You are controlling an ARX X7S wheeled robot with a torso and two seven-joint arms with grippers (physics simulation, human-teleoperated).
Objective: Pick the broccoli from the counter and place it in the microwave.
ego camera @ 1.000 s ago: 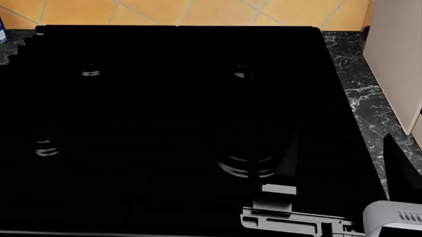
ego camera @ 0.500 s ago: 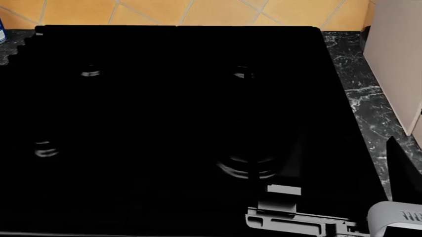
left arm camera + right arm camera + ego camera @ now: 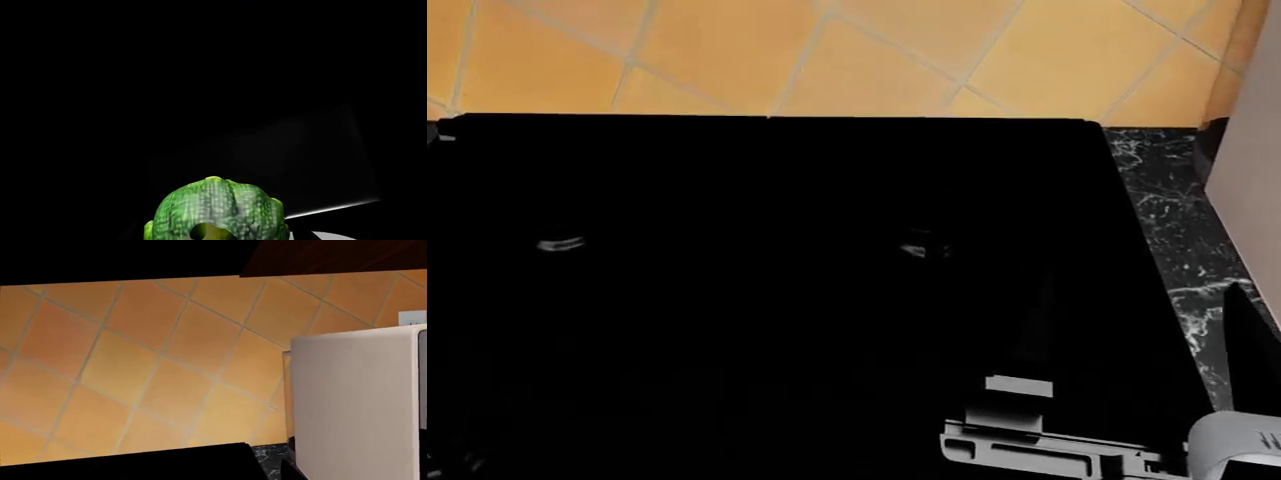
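1. Filling the near edge of the left wrist view, the broccoli [image 3: 217,212] shows its bumpy green head against near-total darkness; the left end effector itself is not visible, so whether it grips the broccoli cannot be told.
2. In the head view, a grey arm segment [image 3: 1041,440] lies at the near edge over the black stove top [image 3: 761,300]; the right end effector's dark fingers stand wide apart, so it is open.
3. Beside the stove top, on the robot's right, runs a strip of veined marble bench [image 3: 1174,250].
4. Behind both stands the orange tiled wall [image 3: 827,50].
5. In the right wrist view, a pale boxy appliance [image 3: 357,405] stands on the bench before the same wall [image 3: 133,365].
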